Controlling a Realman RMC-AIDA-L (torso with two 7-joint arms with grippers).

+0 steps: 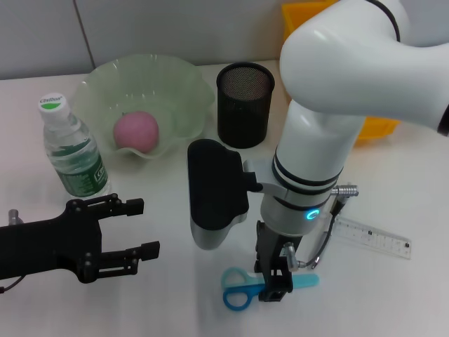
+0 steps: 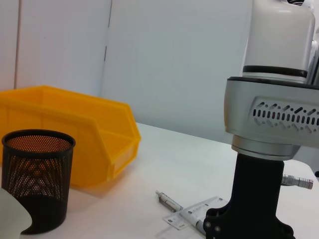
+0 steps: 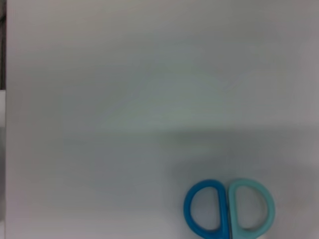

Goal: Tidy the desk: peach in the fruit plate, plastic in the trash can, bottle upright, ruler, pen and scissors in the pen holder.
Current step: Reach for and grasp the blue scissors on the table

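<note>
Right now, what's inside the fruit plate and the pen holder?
The green fruit plate holds one pink peach and nothing else visible. The black mesh pen holder looks empty from the head view, though its bottom is too dark to confirm.

The right tool [image 1: 275, 284] reaches down onto the scissors [image 1: 242, 288] on the white desk [image 1: 393, 295]. The left tool [image 1: 137, 228] hovers open beside the upright bottle [image 1: 70, 151]. A peach [image 1: 136, 130] sits in the green plate [image 1: 184, 84], next to the black mesh pen holder [image 1: 244, 104]. A ruler [image 1: 372, 236] lies to the right.
</note>
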